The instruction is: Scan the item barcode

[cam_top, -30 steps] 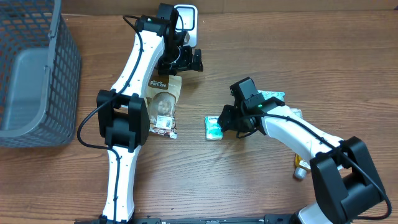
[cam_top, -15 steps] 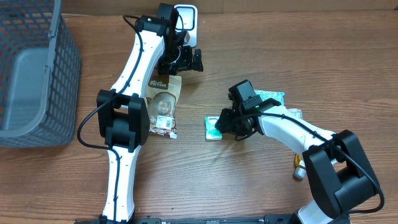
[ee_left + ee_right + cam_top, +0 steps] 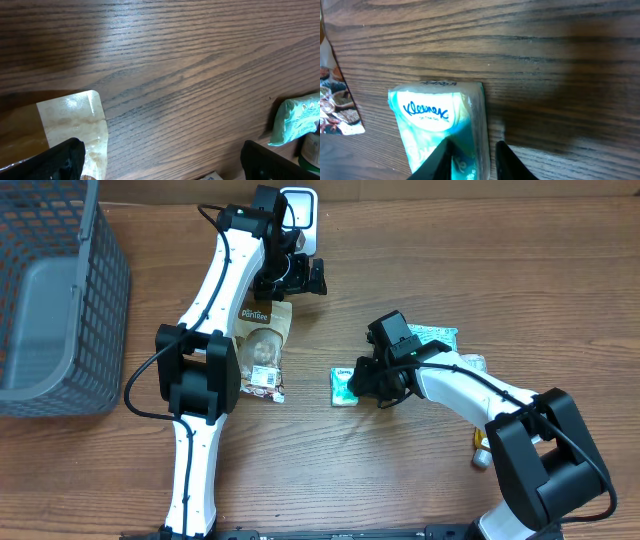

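A teal Kleenex tissue pack (image 3: 343, 385) lies flat on the wooden table right of centre. My right gripper (image 3: 364, 381) is down at the pack's right side. In the right wrist view the Kleenex pack (image 3: 437, 125) fills the lower left, and the right gripper (image 3: 474, 146) is closing on its right edge: one finger presses into the top of the pack, the other sits just outside the edge. My left gripper (image 3: 295, 282) hovers wide open at the back, above the top of a brown snack pouch (image 3: 262, 345). Nothing sits between the left gripper's (image 3: 160, 157) fingers.
A white scanner-like device (image 3: 300, 210) stands at the back edge behind the left arm. A grey mesh basket (image 3: 60, 300) fills the far left. A green packet (image 3: 435, 335) and a small bottle (image 3: 483, 452) lie by the right arm. The snack pouch (image 3: 70, 122) shows under the left wrist.
My right gripper moved a little down onto the Kleenex pack and its jaws narrowed around the pack's edge. The pack and the left arm stayed put.
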Motion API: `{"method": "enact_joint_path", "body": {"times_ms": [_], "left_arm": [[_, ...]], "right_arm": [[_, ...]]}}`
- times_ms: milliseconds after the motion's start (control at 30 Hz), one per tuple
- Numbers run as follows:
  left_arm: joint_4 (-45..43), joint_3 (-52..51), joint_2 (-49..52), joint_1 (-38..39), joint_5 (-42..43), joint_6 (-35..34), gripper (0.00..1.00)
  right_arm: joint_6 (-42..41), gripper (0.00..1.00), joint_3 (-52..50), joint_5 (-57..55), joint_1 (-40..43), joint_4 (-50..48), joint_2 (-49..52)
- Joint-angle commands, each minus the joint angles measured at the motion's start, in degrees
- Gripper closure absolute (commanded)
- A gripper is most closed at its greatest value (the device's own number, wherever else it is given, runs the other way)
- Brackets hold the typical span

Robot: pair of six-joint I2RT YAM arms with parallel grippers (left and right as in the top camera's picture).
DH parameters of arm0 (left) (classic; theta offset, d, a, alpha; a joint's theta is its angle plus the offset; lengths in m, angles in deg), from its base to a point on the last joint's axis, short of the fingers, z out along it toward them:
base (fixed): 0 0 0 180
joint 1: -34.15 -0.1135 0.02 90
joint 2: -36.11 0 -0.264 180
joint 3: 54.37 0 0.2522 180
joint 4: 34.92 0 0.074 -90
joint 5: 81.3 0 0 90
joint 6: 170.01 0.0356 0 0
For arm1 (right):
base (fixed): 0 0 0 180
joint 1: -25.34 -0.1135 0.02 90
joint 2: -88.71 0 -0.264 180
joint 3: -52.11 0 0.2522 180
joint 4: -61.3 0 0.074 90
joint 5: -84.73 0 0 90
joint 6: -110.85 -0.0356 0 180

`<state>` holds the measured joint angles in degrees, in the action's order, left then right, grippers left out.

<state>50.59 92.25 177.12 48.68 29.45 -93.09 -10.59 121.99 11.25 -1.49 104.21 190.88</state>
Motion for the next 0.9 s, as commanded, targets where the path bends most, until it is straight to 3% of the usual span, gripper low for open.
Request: {"method": "enact_joint_path", "body": {"times_ms": [0, 267, 867], "left_arm": [[-0.04, 0.48, -2.69, 0.11, -0.39, 1.49, 0.00], [-0.04, 0.48, -2.69, 0.11, -0.39, 1.51, 0.00], [-0.22, 0.48, -2.69, 0.11, -0.39, 1.49, 0.00]], "right_arm": [[0.35, 0.78, -0.68, -0.11, -0.28, -0.17, 0.83], [0.37, 0.91, -0.68, -0.13, -0.28, -0.37, 0.83], [-0.04, 0.83, -0.66, 0.09, -0.26, -0.76, 0.83]]}}
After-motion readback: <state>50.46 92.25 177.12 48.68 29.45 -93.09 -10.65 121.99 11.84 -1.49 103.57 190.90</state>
